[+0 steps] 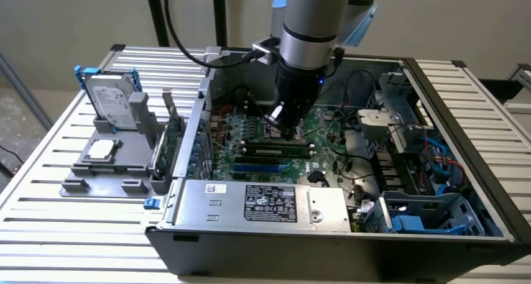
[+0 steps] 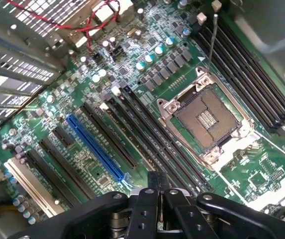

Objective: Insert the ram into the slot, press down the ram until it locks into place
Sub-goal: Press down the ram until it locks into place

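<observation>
While the gripper (image 1: 286, 127) hovers closed and empty, the ram (image 1: 275, 152) sits just below in its slot (image 1: 249, 152)

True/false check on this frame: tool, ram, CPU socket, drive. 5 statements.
1. The tool is down inside the open computer case, over the motherboard. True.
2. A cooler covers the CPU socket. False: the socket is bare, with its contact field exposed.
3. A hard drive stands on the grey fixture outside the case, on the exterior view's left. True.
4. The ram lies on the table outside the case. False: it is inside the case, just below the tool.
5. All the long sockets are black. False: one, the blue socket, is bright blue.
</observation>
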Robot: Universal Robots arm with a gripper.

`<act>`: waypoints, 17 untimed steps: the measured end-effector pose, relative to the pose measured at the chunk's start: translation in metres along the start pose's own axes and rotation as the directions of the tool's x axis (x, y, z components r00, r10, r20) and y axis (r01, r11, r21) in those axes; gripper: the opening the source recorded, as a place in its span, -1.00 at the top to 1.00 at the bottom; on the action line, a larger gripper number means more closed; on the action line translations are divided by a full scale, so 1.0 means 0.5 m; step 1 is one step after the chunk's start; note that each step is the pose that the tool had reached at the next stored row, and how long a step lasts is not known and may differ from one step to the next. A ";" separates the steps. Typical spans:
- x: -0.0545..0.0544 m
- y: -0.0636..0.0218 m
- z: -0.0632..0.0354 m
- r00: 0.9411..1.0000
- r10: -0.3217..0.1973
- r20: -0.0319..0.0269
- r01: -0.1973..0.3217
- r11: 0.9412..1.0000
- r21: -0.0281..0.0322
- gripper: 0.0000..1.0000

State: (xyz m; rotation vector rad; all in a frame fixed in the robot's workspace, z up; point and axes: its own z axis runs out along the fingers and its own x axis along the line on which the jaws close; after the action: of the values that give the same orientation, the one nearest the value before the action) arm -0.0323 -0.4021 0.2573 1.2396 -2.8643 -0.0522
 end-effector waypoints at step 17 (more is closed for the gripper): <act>0.000 0.000 0.007 0.953 0.304 0.012 -0.304 0.953 -0.003 0.79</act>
State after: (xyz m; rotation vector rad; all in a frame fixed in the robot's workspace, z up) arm -0.0323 -0.4020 0.2541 0.7853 -3.0262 -0.0567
